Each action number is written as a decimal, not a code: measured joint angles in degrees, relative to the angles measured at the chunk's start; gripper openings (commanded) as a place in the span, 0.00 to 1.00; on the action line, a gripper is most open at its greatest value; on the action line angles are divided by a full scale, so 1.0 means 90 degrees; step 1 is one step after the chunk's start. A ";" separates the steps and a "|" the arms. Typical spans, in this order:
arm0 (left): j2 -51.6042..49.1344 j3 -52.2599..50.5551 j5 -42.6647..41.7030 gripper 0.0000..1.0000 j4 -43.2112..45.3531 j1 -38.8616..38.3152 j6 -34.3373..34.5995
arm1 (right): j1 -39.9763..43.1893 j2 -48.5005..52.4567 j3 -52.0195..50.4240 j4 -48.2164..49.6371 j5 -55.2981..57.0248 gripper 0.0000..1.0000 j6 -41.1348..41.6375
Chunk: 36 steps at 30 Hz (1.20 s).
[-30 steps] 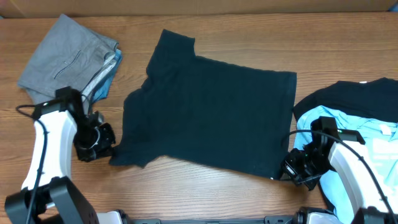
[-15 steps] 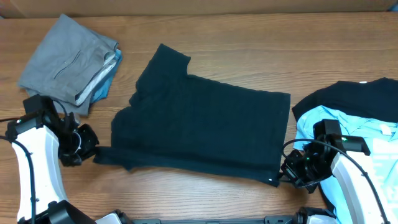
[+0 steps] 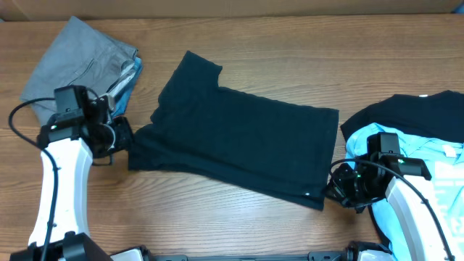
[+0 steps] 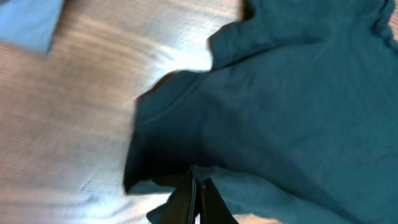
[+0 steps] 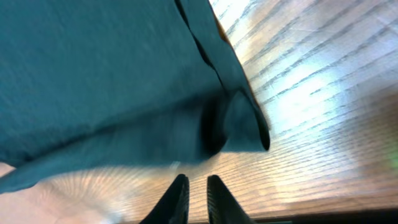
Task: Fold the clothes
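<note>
1. The dark navy T-shirt (image 3: 246, 141) lies spread across the middle of the wooden table (image 3: 290, 43). It sits a little askew, sleeves toward the left of the overhead frame and hem toward the right. It looks folded in half lengthwise.
2. The left gripper (image 4: 198, 194) sits at the shirt's left edge, centre-left in the overhead frame, at the collar end of the folded edge. Its fingers are pressed together with the edge of the fabric pinched between them, as the left wrist view shows.
3. The right gripper (image 5: 196, 180) is at the shirt's lower-right corner. Its fingers stand a narrow slit apart with bare wood showing between them. The corner lies just ahead of the tips, not in the grip.
4. Done, by the look of it: in the upper left a grey garment (image 3: 72, 69) sits folded on top of a light-blue piece (image 3: 129, 85) — a finished stack, I judge.
5. Left to do: the navy shirt seems to be only folded in half, so its further folds remain. At the right edge a black garment (image 3: 417, 109) and a light-blue tee (image 3: 433, 145) lie in a loose heap, unfolded and partly under the right arm.
6. Overall the task appears less than half done — one shirt in hand, at least two waiting.
</note>
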<state>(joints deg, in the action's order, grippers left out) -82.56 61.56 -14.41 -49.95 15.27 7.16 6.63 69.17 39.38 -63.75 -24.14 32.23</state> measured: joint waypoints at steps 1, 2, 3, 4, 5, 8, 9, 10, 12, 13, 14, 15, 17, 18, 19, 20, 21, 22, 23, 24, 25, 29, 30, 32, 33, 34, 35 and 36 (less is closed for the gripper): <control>-0.0044 0.0000 0.0002 0.04 0.0100 -0.0070 0.0002 | 0.0000 0.0036 0.0002 0.0073 -0.0002 0.15 0.0015; -0.0095 0.0000 0.0002 0.04 0.0223 -0.0146 0.0002 | 0.0000 0.0078 0.0002 0.0141 -0.0005 0.15 0.0022; -0.0148 0.0000 0.0000 0.04 0.0323 -0.0216 0.0000 | 0.0000 0.0151 0.0005 0.0243 -0.0007 0.15 0.0036; -0.0204 0.0000 0.0002 0.04 0.0403 -0.0289 0.0002 | 0.0000 0.0226 0.0005 0.0340 -0.0005 0.15 0.0044; -0.0270 0.0000 0.0000 0.04 0.0474 -0.0372 0.0002 | 0.0000 0.0306 0.0005 0.0435 -0.0010 0.15 0.0051; -0.0440 0.0000 0.0000 0.04 0.0607 -0.0568 0.0002 | 0.0000 0.0551 0.0005 0.0835 -0.0007 0.15 0.0066; -0.0503 0.0000 0.0000 0.04 0.0644 -0.0627 0.0002 | 0.0000 0.0607 0.0005 0.0950 -0.0007 0.15 0.0066; -0.0554 0.0000 0.0002 0.04 0.0661 -0.0670 0.0002 | 0.0000 0.0653 0.0007 0.1008 -0.0010 0.15 0.0063; -0.0656 0.0000 0.0000 0.04 0.0675 -0.0741 0.0002 | 0.0002 0.0738 0.0007 0.0962 -0.0015 0.22 0.0063; -0.0702 0.0000 0.0000 0.04 0.0675 -0.0748 0.0002 | 0.0000 0.0782 0.0012 0.0852 -0.0017 0.32 0.0056; -0.0724 0.0000 0.0000 0.04 0.0675 -0.0760 0.0002 | 0.0002 0.0828 0.0012 0.0729 -0.0027 0.38 0.0053; -0.0733 0.0000 0.0002 0.04 0.0673 -0.0760 0.0002 | 0.0002 0.0872 0.0012 0.0622 -0.0032 0.41 0.0053; -0.0736 0.0000 0.0002 0.04 0.0665 -0.0760 0.0002 | 0.0000 0.0933 -0.0017 0.0573 -0.0046 0.41 0.0056; -0.0736 0.0000 0.0002 0.04 0.0668 -0.0760 0.0002 | 0.0000 0.0954 -0.0063 0.0588 -0.0053 0.45 0.0068; -0.0736 0.0000 0.0000 0.04 0.0665 -0.0760 0.0002 | 0.0000 0.0967 -0.0112 0.0607 -0.0051 0.47 0.0078; -0.0736 0.0000 0.0000 0.04 0.0668 -0.0760 0.0002 | 0.0000 0.0984 -0.0187 0.0653 -0.0049 0.48 0.0073; -0.0736 0.0000 0.0000 0.04 0.0668 -0.0760 0.0002 | 0.0000 0.1008 -0.0265 0.0707 -0.0051 0.48 0.0080; -0.0736 0.0000 0.0002 0.04 0.0668 -0.0760 0.0002 | 0.0000 0.1027 -0.0321 0.0750 -0.0053 0.49 0.0083; -0.0736 0.0000 0.0002 0.04 0.0665 -0.0760 0.0002 | 0.0000 0.1056 -0.0391 0.0826 -0.0053 0.48 0.0085; -0.0736 0.0000 0.0002 0.04 0.0663 -0.0760 0.0002 | 0.0000 0.1083 -0.0435 0.0874 -0.0053 0.48 0.0087; -0.0736 0.0000 0.0000 0.04 0.0663 -0.0760 0.0002 | 0.0000 0.1112 -0.0481 0.0920 -0.0053 0.47 0.0087; -0.0736 0.0000 0.0000 0.04 0.0653 -0.0760 0.0002 | 0.0000 0.1168 -0.0546 0.0981 -0.0090 0.23 0.0078; -0.0736 0.0000 0.0002 0.04 0.0653 -0.0760 0.0002 | 0.0002 0.1173 -0.0549 0.0991 -0.0126 0.22 0.0061; -0.0736 0.0000 0.0000 0.04 0.0653 -0.0760 0.0002 | 0.0002 0.1175 -0.0551 0.1008 -0.0180 0.22 0.0075; -0.0736 0.0000 0.0002 0.04 0.0651 -0.0760 0.0002 | 0.0000 0.1175 -0.0551 0.1010 -0.0202 0.21 0.0083; -0.0736 0.0000 0.0002 0.04 0.0651 -0.0760 0.0002 | 0.0000 0.1175 -0.0551 0.0996 -0.0238 0.21 0.0075; -0.0736 0.0000 0.0002 0.04 0.0651 -0.0760 0.0002 | 0.0000 0.1175 -0.0551 0.0981 -0.0257 0.20 0.0061; -0.0736 0.0000 0.0002 0.04 0.0651 -0.0760 0.0002 | 0.0000 0.1175 -0.0551 0.0974 -0.0277 0.17 0.0058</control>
<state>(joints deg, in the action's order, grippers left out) -89.19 61.56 -14.39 -44.10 8.43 7.18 6.63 79.75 34.41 -54.98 -26.63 32.75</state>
